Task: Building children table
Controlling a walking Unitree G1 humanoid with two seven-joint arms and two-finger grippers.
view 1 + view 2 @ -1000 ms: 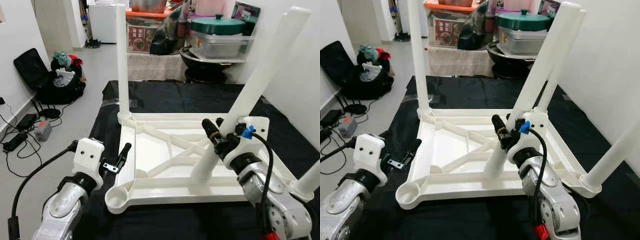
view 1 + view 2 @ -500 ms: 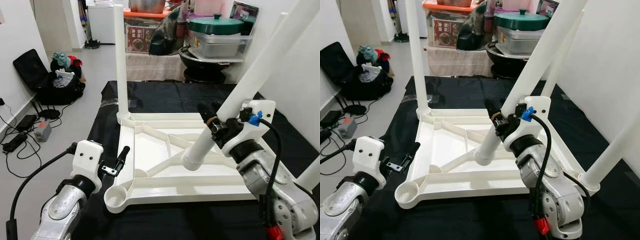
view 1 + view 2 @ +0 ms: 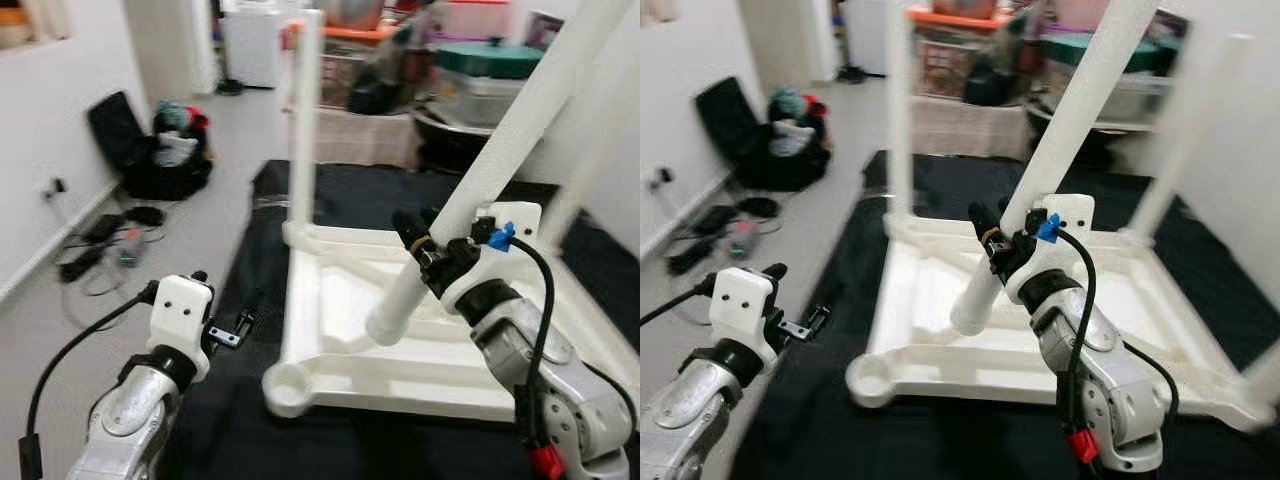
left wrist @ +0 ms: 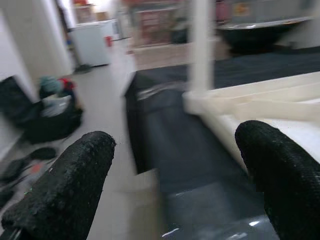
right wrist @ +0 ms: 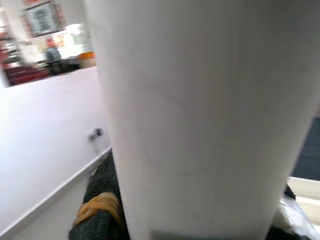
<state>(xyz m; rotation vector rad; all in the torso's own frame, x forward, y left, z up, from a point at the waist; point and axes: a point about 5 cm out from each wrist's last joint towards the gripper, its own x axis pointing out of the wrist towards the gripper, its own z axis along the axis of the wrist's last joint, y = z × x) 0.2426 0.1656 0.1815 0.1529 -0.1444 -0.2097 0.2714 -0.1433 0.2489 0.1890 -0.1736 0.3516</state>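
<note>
The white children's table top lies upside down on a black mat. My right gripper is shut on a loose white leg. The leg slants up to the right, its lower end hanging just above the table's underside. In the right wrist view the leg is pressed against a black finger that has a yellow band. An empty round socket sits at the near left corner. Upright legs stand at the far left corner and the far right corner. My left gripper is open beside the table's left edge, holding nothing.
The black mat covers the floor under the table. A black bag with clothes and cables lie by the left wall. Stacked containers and a pot stand at the back. A white wall is close on the right.
The right gripper has lifted the loose leg's lower end off the table's underside. The camera has turned left, so the scene sits further right. The left gripper stays open.
</note>
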